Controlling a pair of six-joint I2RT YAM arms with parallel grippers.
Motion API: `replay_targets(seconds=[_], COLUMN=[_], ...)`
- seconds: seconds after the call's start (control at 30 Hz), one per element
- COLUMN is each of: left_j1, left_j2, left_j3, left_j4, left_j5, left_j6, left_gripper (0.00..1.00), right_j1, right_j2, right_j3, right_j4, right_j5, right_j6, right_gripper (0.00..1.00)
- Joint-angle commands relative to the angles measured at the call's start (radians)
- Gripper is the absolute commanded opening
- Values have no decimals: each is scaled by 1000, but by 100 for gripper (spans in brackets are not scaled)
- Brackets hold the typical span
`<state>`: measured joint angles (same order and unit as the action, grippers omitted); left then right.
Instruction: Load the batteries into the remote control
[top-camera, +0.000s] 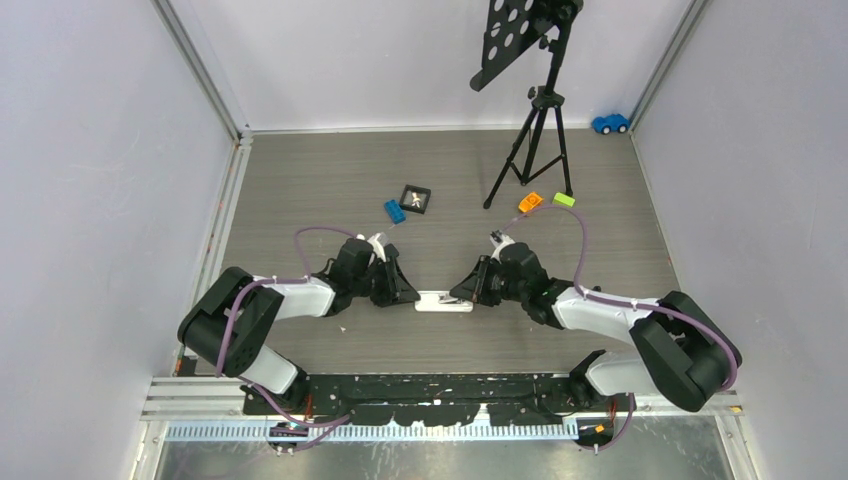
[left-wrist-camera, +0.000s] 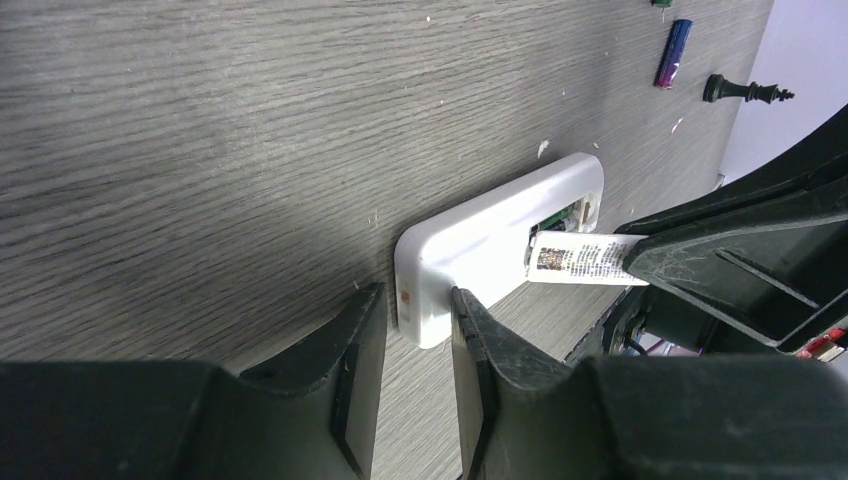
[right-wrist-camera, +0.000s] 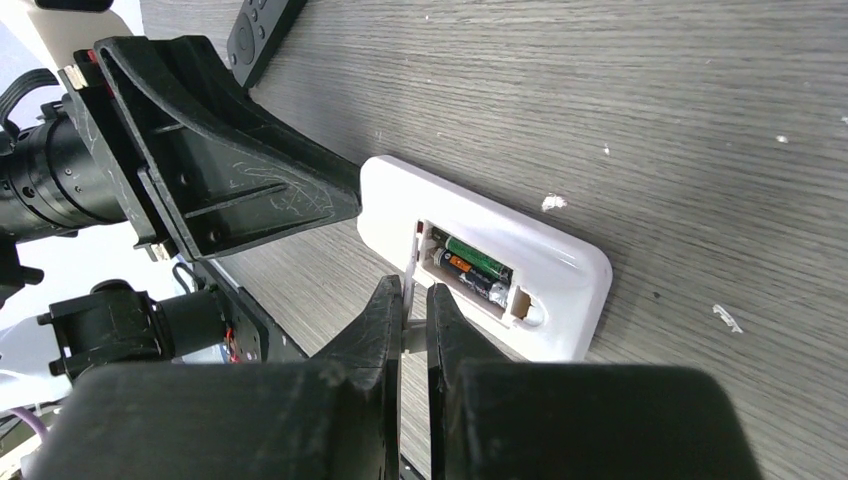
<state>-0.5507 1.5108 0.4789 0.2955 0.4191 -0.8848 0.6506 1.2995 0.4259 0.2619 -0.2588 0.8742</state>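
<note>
The white remote control (top-camera: 443, 301) lies face down on the table's middle, its battery bay open. Two batteries sit in the bay, one green (right-wrist-camera: 478, 258) and one dark with an orange band (right-wrist-camera: 468, 277). My left gripper (left-wrist-camera: 415, 300) clasps the remote's left end between its fingertips. My right gripper (right-wrist-camera: 412, 290) is shut on the thin white battery cover (left-wrist-camera: 580, 258), which has a printed label and is held on edge at the bay. A purple-blue battery (left-wrist-camera: 673, 52) lies loose on the table further off.
A black chess piece (left-wrist-camera: 745, 92) lies by the loose battery. A black remote (right-wrist-camera: 262, 30) lies beyond the left gripper. A blue block (top-camera: 394, 210), a small black frame (top-camera: 415, 198), a tripod (top-camera: 535, 150), orange (top-camera: 530, 201) and green (top-camera: 564, 199) blocks and a blue toy car (top-camera: 610, 123) lie further back.
</note>
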Motion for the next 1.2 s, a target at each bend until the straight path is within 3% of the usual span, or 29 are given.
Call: replay_targets(seconds=[0.0, 0.5, 0.77, 1.17], left_j1=[-3, -3, -3, -3], left_j2=[8, 14, 18, 6], left_j3=[22, 23, 23, 26], left_j4=[-15, 7, 13, -8], left_j5=[-28, -2, 12, -2], left_j6=[15, 11, 5, 0], left_gripper=[31, 31, 31, 31], right_j1=[-3, -3, -3, -3], right_j2=[17, 81, 102, 10], right_j3=[0, 32, 51, 94], right_j4=[63, 13, -12, -164], right_j5=[-28, -8, -15, 23], right_j6=[0, -23, -12, -36], right_gripper=[0, 3, 19, 41])
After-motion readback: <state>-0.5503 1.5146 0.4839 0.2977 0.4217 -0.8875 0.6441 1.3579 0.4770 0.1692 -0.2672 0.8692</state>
